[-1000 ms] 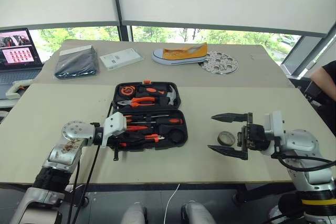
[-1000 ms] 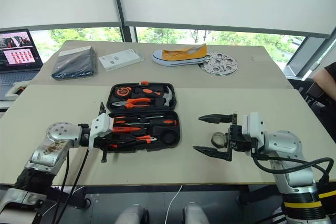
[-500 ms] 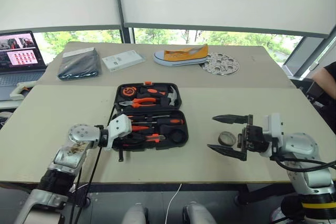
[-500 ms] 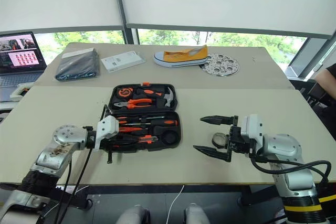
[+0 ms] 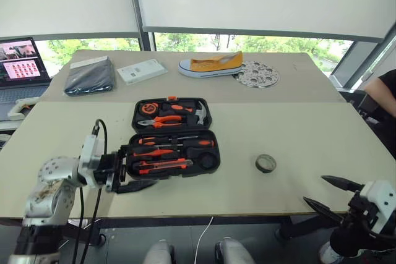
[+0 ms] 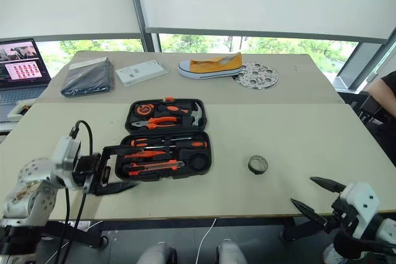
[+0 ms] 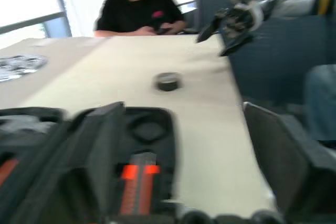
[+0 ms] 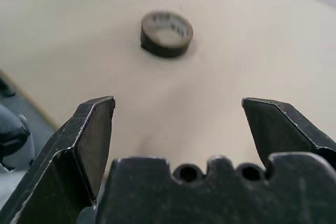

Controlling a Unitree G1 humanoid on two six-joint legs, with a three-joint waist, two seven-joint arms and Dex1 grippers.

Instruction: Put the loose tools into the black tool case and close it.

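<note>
The black tool case (image 5: 209, 135) lies open at mid table. Two black-and-orange screwdrivers (image 5: 167, 143) and the utility knife (image 5: 162, 165) rest in its front half. The small dark tape roll (image 5: 266, 163) lies loose on the table right of the case, also seen as the tape roll (image 8: 167, 33) ahead of my right gripper's fingers (image 8: 92, 129). My left gripper (image 5: 143, 165) stands open and empty at the case's left front corner. My right gripper (image 5: 314, 190) is open and empty near the table's front right edge, well short of the roll.
Pliers (image 5: 162, 119) and a hammer (image 5: 199, 111) sit in the case's rear half. Along the far side are a yellow shoe (image 5: 210, 64), a perforated disc (image 5: 256, 74), a white box (image 5: 142, 70), a dark pouch (image 5: 91, 75) and a laptop (image 5: 21, 60). A person (image 7: 139, 6) sits at the right.
My left gripper has opened and pulled back from the case toward the left. My right gripper has withdrawn from around the tape roll to the front right edge, staying open.
</note>
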